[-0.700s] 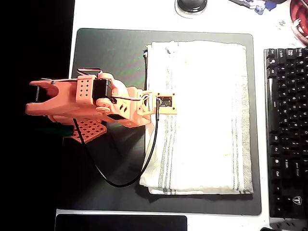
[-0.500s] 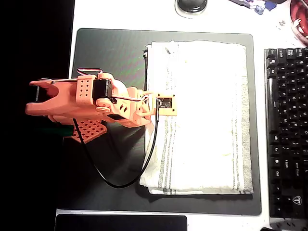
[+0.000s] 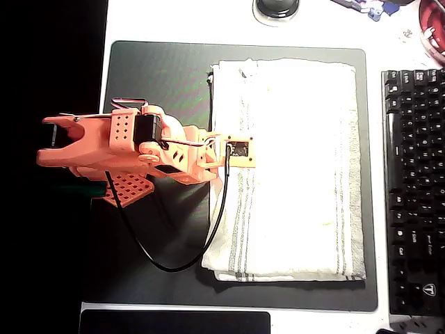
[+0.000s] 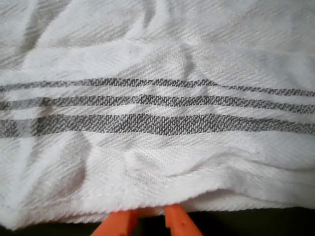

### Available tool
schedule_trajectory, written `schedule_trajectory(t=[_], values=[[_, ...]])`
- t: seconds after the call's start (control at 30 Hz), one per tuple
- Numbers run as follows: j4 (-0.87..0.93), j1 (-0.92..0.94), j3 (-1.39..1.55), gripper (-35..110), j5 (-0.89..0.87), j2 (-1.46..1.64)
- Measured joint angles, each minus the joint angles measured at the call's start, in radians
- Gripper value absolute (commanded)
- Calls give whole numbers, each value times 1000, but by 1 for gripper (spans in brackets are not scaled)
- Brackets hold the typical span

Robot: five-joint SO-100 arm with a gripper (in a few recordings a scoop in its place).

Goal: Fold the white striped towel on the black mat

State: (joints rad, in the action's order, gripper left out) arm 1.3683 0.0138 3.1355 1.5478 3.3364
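Note:
The white striped towel lies flat on the right half of the black mat, its grey-green stripes running along its left and right edges. My orange arm reaches in from the left, and its wrist sits over the middle of the towel's left edge. In the wrist view the towel lies very close, with three grey stripes across it. My gripper sits at the bottom, its two orange fingertips drawn together at the towel's near edge, which lies over their tips.
A black keyboard lies just past the mat's right side. A round dark object and a red item sit beyond the far edge. The arm's black cable loops over the mat. A dark slab borders the front.

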Motion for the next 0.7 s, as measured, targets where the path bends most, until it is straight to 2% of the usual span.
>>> schedule_trajectory(t=[0.23, 0.33, 0.7], values=[[0, 6, 0, 8, 12, -2], [0, 12, 0, 0, 40, -2], [2, 15, 0, 0, 18, -9]])
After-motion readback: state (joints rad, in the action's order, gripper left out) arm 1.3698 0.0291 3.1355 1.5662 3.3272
